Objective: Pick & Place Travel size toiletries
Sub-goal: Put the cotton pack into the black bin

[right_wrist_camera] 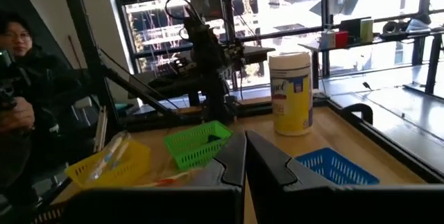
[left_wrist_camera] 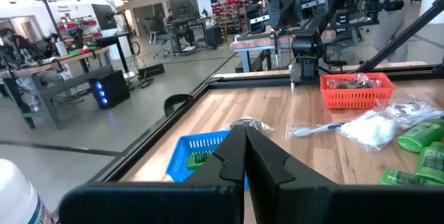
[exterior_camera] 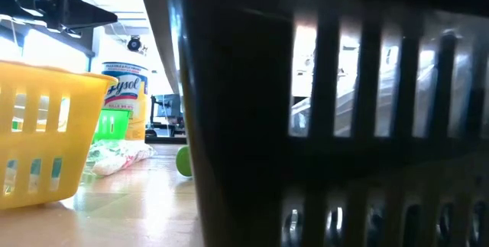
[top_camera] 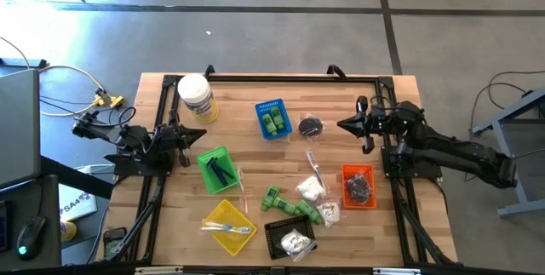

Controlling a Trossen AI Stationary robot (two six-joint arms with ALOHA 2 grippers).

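Observation:
Loose toiletries lie on the table's near middle: three bright green bottles [top_camera: 272, 197] [top_camera: 311, 213], white soft packets [top_camera: 308, 190] [top_camera: 329, 214], a thin pale stick [top_camera: 313, 166] and a small black piece in clear wrap [top_camera: 310, 126]. More sit in baskets: green bottles in the blue one [top_camera: 272, 119], a black piece in the green one [top_camera: 217, 170], sticks in the yellow one [top_camera: 228, 226], white packets in the black one [top_camera: 291, 239], dark pieces in the orange one [top_camera: 358, 186]. My left gripper [top_camera: 200, 134] [left_wrist_camera: 244, 137] waits shut at the left side. My right gripper [top_camera: 341, 124] [right_wrist_camera: 245, 141] hovers shut at the right, above the table.
A big white jar with a yellow label [top_camera: 196, 96] stands at the far left corner. A black frame [top_camera: 289, 77] runs around the table's edges. The low view is mostly filled by the black basket [exterior_camera: 336, 125], with the yellow basket [exterior_camera: 46, 125] beside it. A person [right_wrist_camera: 21, 78] stands beyond the table.

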